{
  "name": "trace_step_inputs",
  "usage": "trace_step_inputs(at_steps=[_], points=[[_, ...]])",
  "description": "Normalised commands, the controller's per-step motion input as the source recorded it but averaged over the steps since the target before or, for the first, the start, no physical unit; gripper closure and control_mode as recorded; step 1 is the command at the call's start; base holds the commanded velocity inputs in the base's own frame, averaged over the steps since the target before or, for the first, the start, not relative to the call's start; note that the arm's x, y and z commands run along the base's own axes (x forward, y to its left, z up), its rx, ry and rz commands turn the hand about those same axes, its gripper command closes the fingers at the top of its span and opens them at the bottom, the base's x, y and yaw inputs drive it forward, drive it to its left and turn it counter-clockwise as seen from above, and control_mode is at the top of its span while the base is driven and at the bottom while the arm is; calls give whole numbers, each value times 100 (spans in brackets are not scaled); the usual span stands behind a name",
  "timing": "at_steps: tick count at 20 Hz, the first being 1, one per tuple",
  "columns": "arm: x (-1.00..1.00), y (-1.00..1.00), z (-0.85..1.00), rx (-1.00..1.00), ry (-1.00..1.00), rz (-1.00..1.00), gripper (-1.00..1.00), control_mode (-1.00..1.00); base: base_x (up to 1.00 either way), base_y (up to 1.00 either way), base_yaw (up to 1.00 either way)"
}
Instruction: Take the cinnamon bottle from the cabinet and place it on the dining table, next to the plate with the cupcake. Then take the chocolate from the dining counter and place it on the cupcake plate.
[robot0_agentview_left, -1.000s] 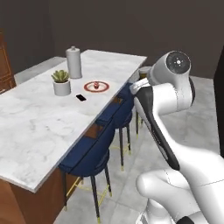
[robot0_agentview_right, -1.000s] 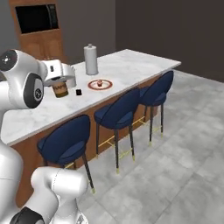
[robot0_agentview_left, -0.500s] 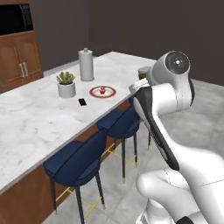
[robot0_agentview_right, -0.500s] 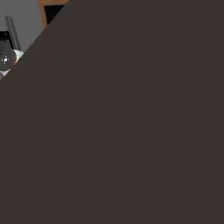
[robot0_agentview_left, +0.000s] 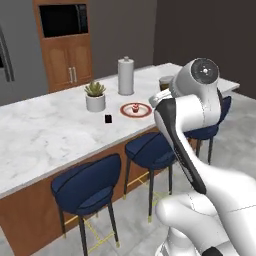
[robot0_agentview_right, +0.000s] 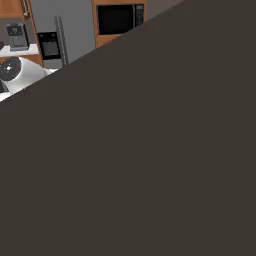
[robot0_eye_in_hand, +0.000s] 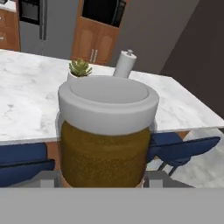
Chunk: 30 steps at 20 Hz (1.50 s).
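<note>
**Marble island swings round as I carry the jar in**

Kitchen with grey walls and a wooden oven cabinet (robot0_agentview_left: 64, 45) behind the long white marble-topped dining table (robot0_agentview_left: 45, 135).

My jaws are clamped on the small brown cylindrical cinnamon bottle with its pale grey cap (robot0_eye_in_hand: 107, 131). It sits upright right in front of my hand camera, between my fingers, off the table's stool side and not yet over the marble. From behind, the bottle peeks out beside my arm (robot0_agentview_left: 165, 82).

Since a second ago the whole scene has shifted: the base has driven and turned, so the island now runs across the left base view, with the oven cabinet behind it. My right base camera has a dark wall in front of it. I judge the carry nearly done and the set-down next.

On the marble, toward the far end, lies the round red-rimmed plate (robot0_agentview_left: 144, 111) holding the tiny red-topped cupcake (robot0_agentview_left: 135, 108). Near it lies the small flat black chocolate bar (robot0_agentview_left: 108, 118), beyond that a potted succulent (robot0_agentview_left: 95, 96) and a tall grey canister (robot0_agentview_left: 126, 75). Navy stools (robot0_agentview_left: 87, 187) line the near edge.
</note>
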Motion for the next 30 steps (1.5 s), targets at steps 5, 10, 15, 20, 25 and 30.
trace_step_inputs(at_steps=[5,10,15,20,25,30], points=[[0,0,0,0,0,0,100,100,18,-69,50],[0,0,0,0,0,0,100,100,28,-91,39],[0,0,0,0,0,0,100,100,40,-100,29],[0,0,0,0,0,0,100,100,67,-95,17],[0,0,0,0,0,0,100,100,87,-32,19],[0,0,0,0,0,0,100,100,65,-19,24]])
